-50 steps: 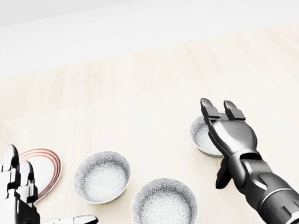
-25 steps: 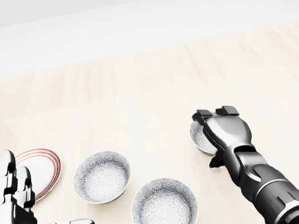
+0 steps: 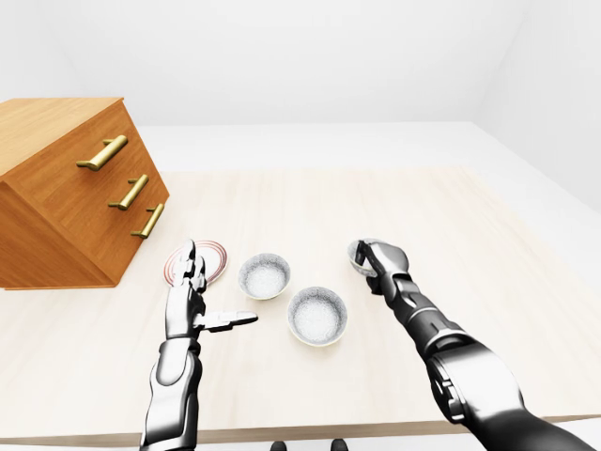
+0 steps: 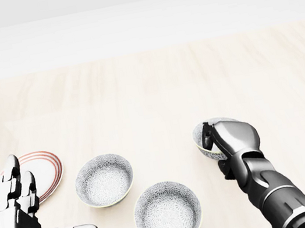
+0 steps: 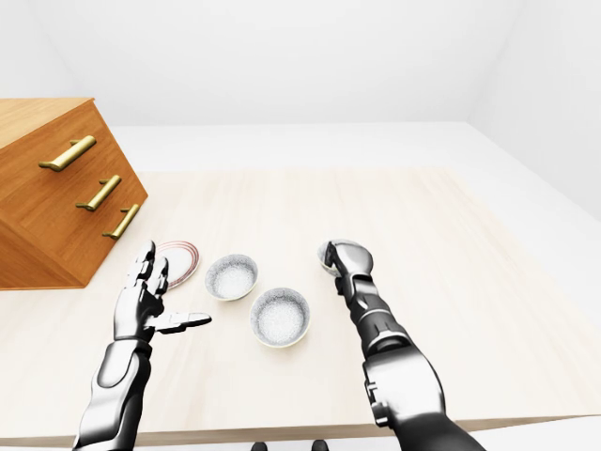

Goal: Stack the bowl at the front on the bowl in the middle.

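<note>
Head view — R hand [image 4: 231, 138] clamped on rightmost bowl [image 4: 199, 142], L hand [image 4: 18, 223] fingers apart.

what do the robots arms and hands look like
The left hand and right hand are glossy silver-grey with black joints, each with three blocky, segmented fingers. The left arm and right arm are rounded metallic shells, turning black nearer the body. No cables or markings show.

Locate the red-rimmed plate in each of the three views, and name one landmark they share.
Left-eye view: the red-rimmed plate lies left of centre, just below mid-height.
Head view: lower left, partly behind the left hand.
Right-eye view: left of centre, just below mid-height.
Shared landmark: the wooden drawer chest, up and left of the plate.
</note>
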Controlling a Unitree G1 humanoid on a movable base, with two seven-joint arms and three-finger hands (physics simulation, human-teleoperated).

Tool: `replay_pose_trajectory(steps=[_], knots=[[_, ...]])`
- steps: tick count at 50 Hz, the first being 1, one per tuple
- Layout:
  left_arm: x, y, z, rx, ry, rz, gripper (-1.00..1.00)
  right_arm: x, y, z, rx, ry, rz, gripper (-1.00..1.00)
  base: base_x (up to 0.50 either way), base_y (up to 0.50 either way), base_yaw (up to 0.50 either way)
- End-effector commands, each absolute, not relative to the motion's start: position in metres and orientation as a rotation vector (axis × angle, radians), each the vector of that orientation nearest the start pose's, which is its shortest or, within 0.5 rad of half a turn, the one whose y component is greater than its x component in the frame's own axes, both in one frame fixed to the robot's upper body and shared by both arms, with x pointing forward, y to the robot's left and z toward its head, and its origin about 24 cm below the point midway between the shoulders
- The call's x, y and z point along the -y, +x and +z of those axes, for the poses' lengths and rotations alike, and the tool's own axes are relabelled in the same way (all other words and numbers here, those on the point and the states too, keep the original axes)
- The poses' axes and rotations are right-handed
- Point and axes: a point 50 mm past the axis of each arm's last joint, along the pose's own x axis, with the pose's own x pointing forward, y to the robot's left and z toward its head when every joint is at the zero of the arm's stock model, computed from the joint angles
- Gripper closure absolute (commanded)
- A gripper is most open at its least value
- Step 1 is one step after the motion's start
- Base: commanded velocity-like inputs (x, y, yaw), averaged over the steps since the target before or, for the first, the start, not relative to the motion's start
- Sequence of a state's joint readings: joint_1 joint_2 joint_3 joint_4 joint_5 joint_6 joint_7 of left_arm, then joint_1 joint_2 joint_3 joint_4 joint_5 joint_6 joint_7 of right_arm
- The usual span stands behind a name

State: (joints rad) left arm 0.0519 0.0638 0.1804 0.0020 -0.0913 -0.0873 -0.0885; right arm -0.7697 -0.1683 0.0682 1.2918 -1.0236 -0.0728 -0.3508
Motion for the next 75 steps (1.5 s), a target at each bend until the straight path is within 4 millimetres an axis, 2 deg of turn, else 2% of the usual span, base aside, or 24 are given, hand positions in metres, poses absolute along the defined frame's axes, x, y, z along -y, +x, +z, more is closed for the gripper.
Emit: replay_pose_trajectory(steps=[1,7,14,22,32,35,47,52,61,66,75], knots=[[-0.205,0.238,0.041,0.049,-0.019,0.106,-1.0,0.165,0.348,0.0,-0.192,-1.284,0.085,1.0,0.0,0.0,0.0],[-0.207,0.237,0.041,0.05,-0.022,0.111,-1.0,0.161,0.356,0.013,-0.114,-1.29,0.041,1.0,0.0,0.0,0.0],[-0.21,0.236,0.041,0.052,-0.031,0.123,-1.0,0.147,0.365,0.038,0.047,-1.292,-0.003,1.0,0.0,0.0,0.0],[-0.213,0.234,0.039,0.043,-0.036,0.131,-1.0,0.124,0.358,0.067,0.237,-1.282,-0.003,1.0,0.0,0.0,0.0],[-0.216,0.231,0.043,0.061,-0.037,0.138,-1.0,0.1,0.333,0.086,0.345,-1.266,0.059,1.0,0.0,0.0,0.0],[-0.216,0.231,0.043,0.064,-0.038,0.139,-1.0,0.087,0.319,0.093,0.39,-1.255,0.088,1.0,0.0,0.0,0.0],[-0.218,0.23,0.046,0.077,-0.041,0.142,-1.0,0.057,0.282,0.112,0.473,-1.203,0.169,1.0,0.0,0.0,0.0],[-0.218,0.229,0.046,0.079,-0.044,0.143,-1.0,0.045,0.279,0.113,0.489,-1.181,0.201,1.0,0.0,0.0,0.0],[-0.222,0.221,0.05,0.095,-0.053,0.15,-1.0,0.012,0.282,0.102,0.495,-1.125,0.281,1.0,0.0,0.0,0.0],[-0.226,0.217,0.049,0.095,-0.064,0.16,-1.0,-0.009,0.288,0.09,0.485,-1.117,0.329,1.0,0.0,0.0,0.0],[-0.232,0.213,0.045,0.084,-0.085,0.175,-1.0,-0.031,0.304,0.073,0.46,-1.14,0.361,1.0,0.0,0.0,0.0]])
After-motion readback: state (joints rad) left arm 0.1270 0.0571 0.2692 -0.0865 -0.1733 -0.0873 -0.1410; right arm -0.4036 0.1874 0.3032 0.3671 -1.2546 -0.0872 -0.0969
